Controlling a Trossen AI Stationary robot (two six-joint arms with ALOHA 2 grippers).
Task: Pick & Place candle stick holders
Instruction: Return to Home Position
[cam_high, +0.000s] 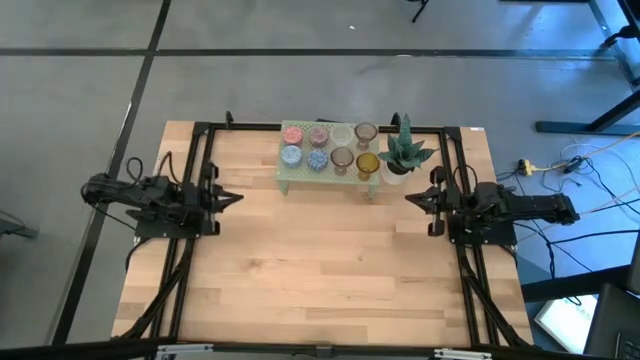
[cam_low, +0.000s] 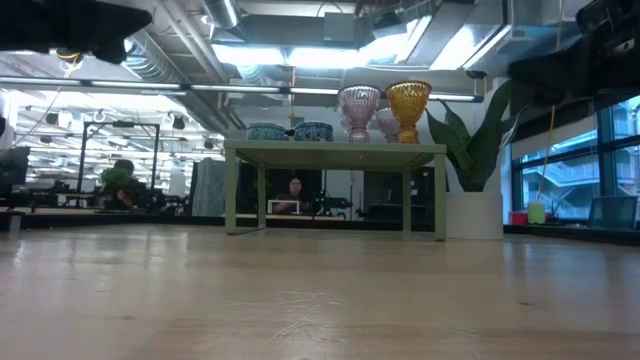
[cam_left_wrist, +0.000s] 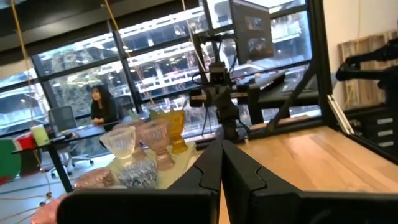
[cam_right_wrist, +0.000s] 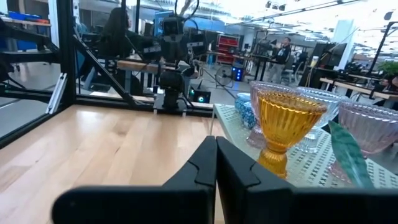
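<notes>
- Eight small glass candle stick holders stand packed together on a pale green perforated stand, in two rows of four.
- From above, the far row reads left to right: a pink holder, a reddish-brown holder, a clear holder and a mauve holder.
- The near row has two blue holders side by side, then a brownish holder. An amber holder is at the right end.
- Seen level with the surface, the amber holder and a mauve-tinted one beside it rise on stems like goblets. The blue holders sit low and squat.
- The stand sits at the middle of the far side of the light wooden surface, raised on short legs.
- A spiky green potted plant in a white pot stands just beside the stand's right end, close to the amber holder.
- The left end effector is over the left part of the surface, well apart from the stand. It points toward the centre, with its two fingers pressed together on nothing.
- The right end effector mirrors it on the right side, near the plant but clear of it. Its fingers are likewise closed tight and empty.
- In the room beyond the surface, a person sits at a desk, visible between the stand's legs.
</notes>
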